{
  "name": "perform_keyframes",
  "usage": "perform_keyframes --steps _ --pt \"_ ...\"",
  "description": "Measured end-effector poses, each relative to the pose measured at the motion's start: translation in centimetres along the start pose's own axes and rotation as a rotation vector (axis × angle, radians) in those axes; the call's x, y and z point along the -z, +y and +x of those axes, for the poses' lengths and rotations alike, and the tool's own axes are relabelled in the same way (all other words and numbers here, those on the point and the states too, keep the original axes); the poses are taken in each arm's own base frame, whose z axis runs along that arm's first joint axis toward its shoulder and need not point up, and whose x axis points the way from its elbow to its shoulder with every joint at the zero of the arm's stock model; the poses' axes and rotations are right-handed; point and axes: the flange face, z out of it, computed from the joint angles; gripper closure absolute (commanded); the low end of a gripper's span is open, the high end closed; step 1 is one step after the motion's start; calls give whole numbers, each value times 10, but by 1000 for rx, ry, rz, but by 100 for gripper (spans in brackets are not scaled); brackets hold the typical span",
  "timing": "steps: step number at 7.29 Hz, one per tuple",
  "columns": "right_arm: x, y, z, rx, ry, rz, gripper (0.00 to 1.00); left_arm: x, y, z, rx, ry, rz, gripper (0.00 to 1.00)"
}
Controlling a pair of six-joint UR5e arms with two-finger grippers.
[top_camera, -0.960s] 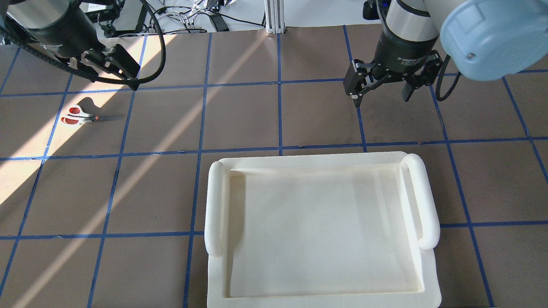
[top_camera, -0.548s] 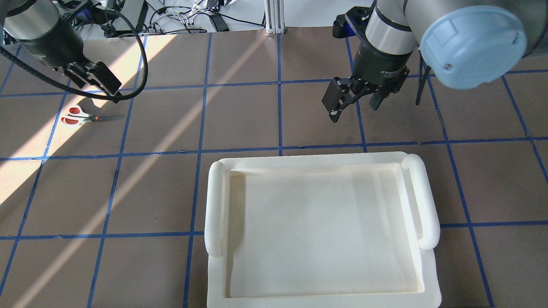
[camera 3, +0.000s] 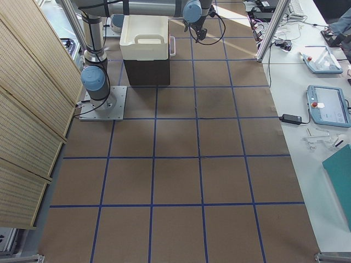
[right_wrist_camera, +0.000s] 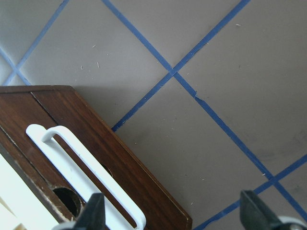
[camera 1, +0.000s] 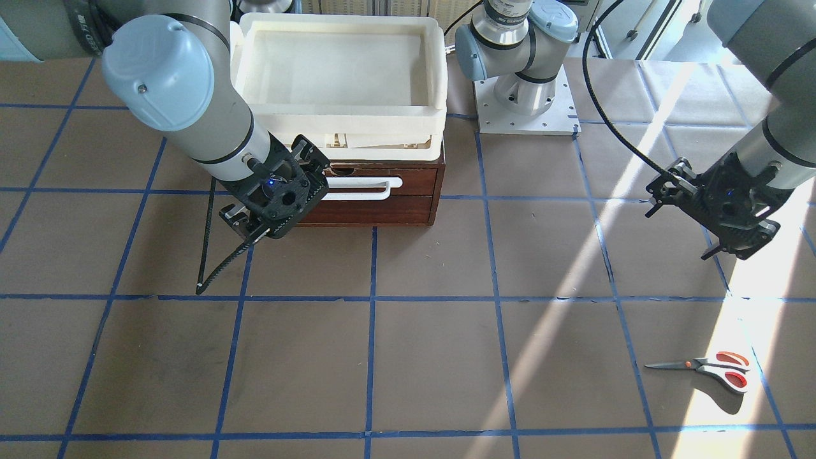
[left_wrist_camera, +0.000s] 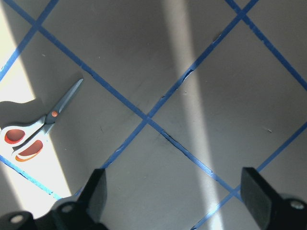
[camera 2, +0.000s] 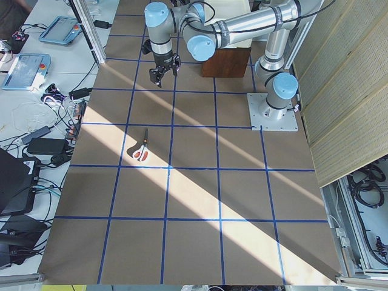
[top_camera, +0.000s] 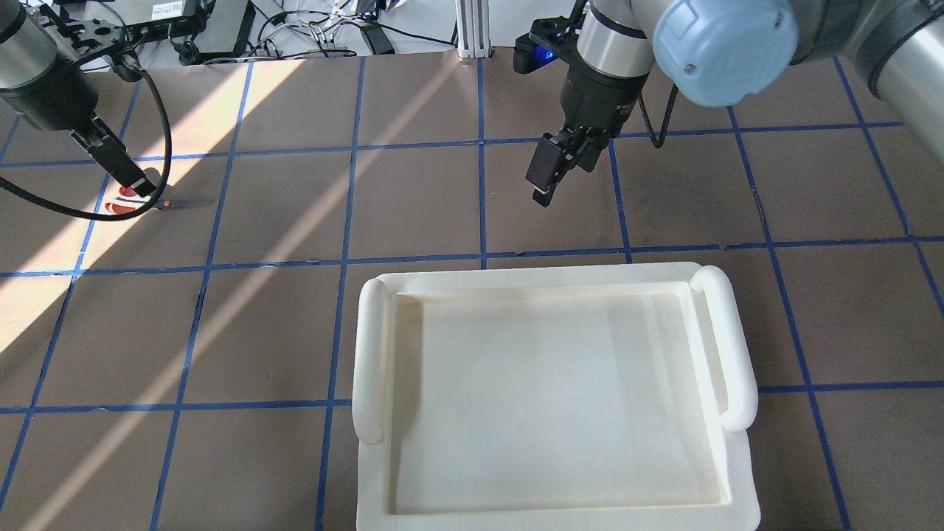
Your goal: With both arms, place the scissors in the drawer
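Scissors [camera 1: 707, 370] flat on table [camera 1: 433, 331], lower right of front view, blades shut, untouched. Drawer [camera 1: 414, 182] upper centre, shut, under cream tray [camera 1: 437, 64].

Chg in last sec: left gripper [left_wrist_camera: 175, 194] came fr. upper-left corner of overhead view to high above table, still short of scissors; fingers spread, empty. Right gripper [right_wrist_camera: 172, 213] swung left & turned, now nr white bar handle [camera 1: 357, 195]; also spread, empty.

Reads as pick + drawer pull abt to start.

Count: 1 scissors, 1 drawer, 1 tray, 2 grippers.
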Motion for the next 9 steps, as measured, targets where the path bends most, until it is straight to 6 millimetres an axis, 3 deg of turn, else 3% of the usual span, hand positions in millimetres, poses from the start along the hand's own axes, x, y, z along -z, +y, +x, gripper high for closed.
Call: perform_keyframes --steps 1,4,5,7,9 --pt "-12 -8 1 138 -9 -44 0 -18 13 -24 -90 4 0 0" --pt "-47 -26 -22 573 -61 -128 0 -77 38 -92 -374 -52 -35 0" --pt "-66 -38 -29 677 -69 -155 5 -101 43 -110 -453 -62 -43 0" --pt "-97 -53 -37 803 -74 -226 15 -149 48 -139 -587 -78 -53 0" --pt "-109 -54 -38 854 -83 -264 16 -190 56 -157 -671 -68 -51 0"
